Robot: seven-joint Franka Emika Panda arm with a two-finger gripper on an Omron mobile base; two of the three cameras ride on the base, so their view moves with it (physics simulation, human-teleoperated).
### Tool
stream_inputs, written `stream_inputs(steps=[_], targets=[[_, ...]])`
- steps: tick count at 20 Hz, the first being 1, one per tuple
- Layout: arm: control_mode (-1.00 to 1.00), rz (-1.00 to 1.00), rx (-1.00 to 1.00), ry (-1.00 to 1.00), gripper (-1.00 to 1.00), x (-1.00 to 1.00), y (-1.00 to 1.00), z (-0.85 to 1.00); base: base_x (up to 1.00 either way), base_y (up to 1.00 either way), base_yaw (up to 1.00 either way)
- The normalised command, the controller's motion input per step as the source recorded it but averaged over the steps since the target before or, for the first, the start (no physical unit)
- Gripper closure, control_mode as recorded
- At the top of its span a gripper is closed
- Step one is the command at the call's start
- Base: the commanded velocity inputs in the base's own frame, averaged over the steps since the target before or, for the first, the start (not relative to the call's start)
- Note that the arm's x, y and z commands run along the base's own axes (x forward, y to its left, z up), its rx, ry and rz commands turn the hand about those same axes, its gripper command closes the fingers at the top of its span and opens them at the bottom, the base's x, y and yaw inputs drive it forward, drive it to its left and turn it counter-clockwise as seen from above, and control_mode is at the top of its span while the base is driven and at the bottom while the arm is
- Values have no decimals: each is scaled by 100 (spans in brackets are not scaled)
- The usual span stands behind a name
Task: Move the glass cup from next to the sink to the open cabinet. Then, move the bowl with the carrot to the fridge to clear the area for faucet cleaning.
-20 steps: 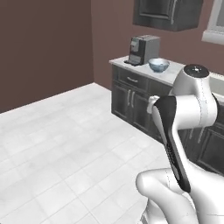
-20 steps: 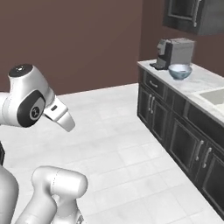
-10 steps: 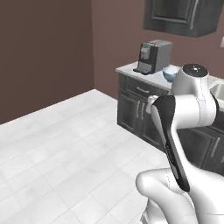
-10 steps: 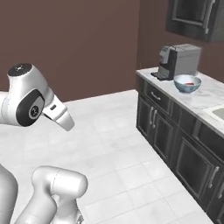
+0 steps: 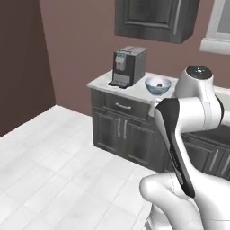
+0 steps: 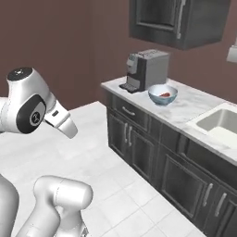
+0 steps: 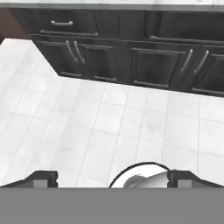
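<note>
The pale blue-white bowl (image 5: 157, 85) (image 6: 163, 94) sits on the white marble counter (image 6: 185, 110), just right of a coffee machine. The small orange-red carrot (image 5: 159, 84) (image 6: 165, 94) lies inside it. A corner of the off-white sink (image 6: 221, 122) shows further right along the counter. In the hand view my gripper (image 7: 113, 179) points down at the tiled floor in front of the dark base cabinets. It is open, with nothing between its two dark fingertips (image 7: 41, 178). The glass cup, the fridge and the faucet are out of view.
A grey coffee machine (image 5: 128, 66) (image 6: 147, 70) stands at the counter's left end. A dark wall cabinet (image 5: 155, 19) (image 6: 180, 21) hangs above it; it is closed. Dark base cabinets (image 7: 109, 54) run under the counter. White tiled floor (image 5: 58, 166) lies to the left.
The whole picture has shifted in both base views: the base has moved, and the counter with the coffee machine and bowl now looks larger and nearer. The arm holds the same pose.
</note>
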Motion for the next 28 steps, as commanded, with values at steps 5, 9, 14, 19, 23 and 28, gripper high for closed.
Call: stream_inputs(steps=[5,9,14,19,23,28], targets=[[100,0,0,0,-100,0,0,0,100,37,-52],[100,0,0,0,-100,0,0,0,100,22,-60],[100,0,0,0,-100,0,0,0,99,0,-65],[100,0,0,0,-100,0,0,0,99,0,-53],[100,0,0,0,-100,0,0,0,93,34,-27],[100,0,0,0,-100,0,0,0,19,65,-12]])
